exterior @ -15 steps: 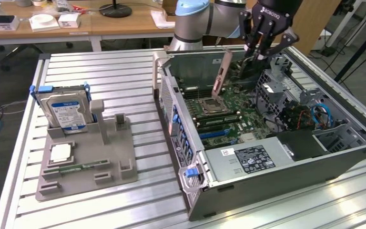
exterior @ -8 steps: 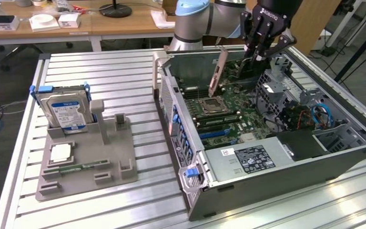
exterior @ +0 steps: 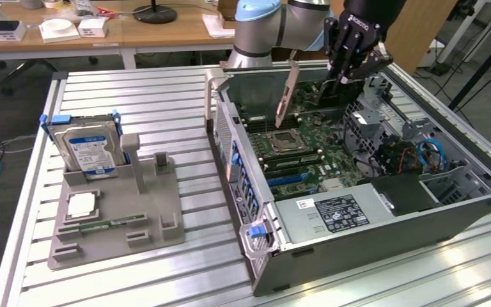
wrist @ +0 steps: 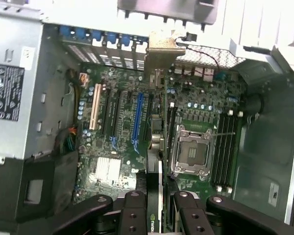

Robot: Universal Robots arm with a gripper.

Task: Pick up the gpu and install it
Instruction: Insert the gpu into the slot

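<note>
Because the computer case (exterior: 373, 246) lies open on its side, the whole motherboard (wrist: 117, 127) is exposed under the arm, and any wrong contact would land on bare parts. The gpu (exterior: 288, 96) hangs above the case, upright on its edge and not yet touching the board. The gripper (wrist: 159, 208) is closed narrowly on the card's two faces near its far end, with the brass-coloured bracket (wrist: 161, 49) pointing to the rear wall of the case.

In the wrist view the card's edge seems to lie between the long blue slot (wrist: 138, 120) and the open CPU socket (wrist: 193, 149), not over the slot. If it comes down so, the connector edge could strike the board or the socket frame, and the fine contacts there are probably easy to damage. The bracket could also catch on the rear slot openings (wrist: 108, 46) when it is not lined up. Since the grip is only at one end, the card may tilt between the fingers under a push and go in crooked.
</note>
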